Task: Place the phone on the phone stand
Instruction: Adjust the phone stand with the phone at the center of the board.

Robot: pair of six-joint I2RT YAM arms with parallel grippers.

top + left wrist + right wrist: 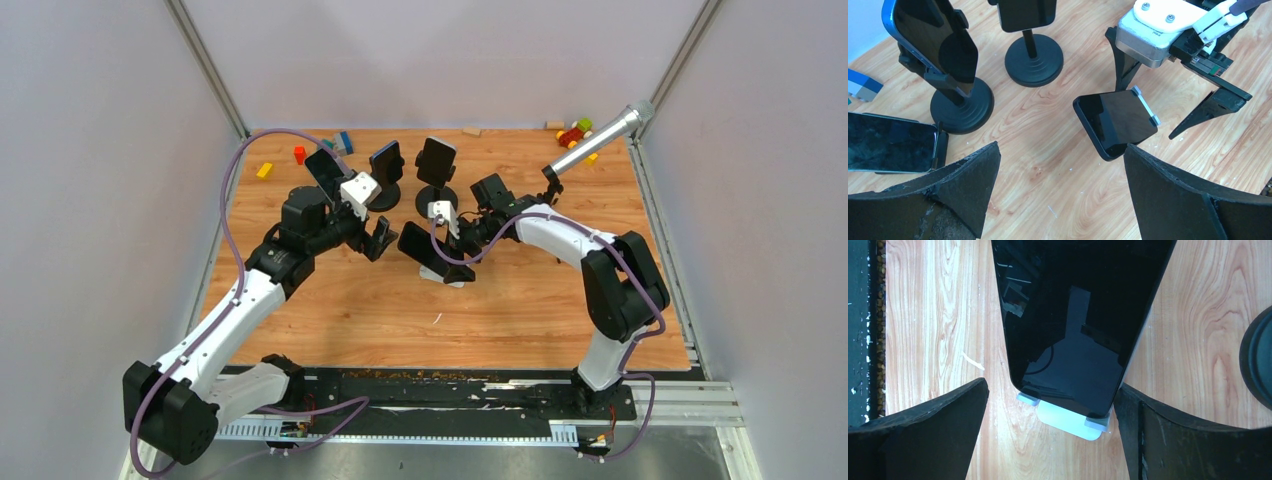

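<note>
Holds nothing in the right gripper point(1050, 385), spread wide on both sides of the phone point(1073, 315). Holds nothing in the left gripper point(1062, 146) either, wide open close by. Finds the phone leaning on the small white stand point(1068, 422), on the wooden table point(933, 315).

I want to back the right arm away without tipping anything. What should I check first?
1. Phone seated on white stand: ok, its lower edge sits behind both clear tabs.
2. Right gripper open: ok, jaws wide, one either side of the phone.
3. Gap to the phone: cannot tell, one finger looks very near its edge.
4. Left gripper out of the way: ok, open and apart from the phone.
5. Black stand base beside the retreat path: probably ok, apart from the finger.
</note>
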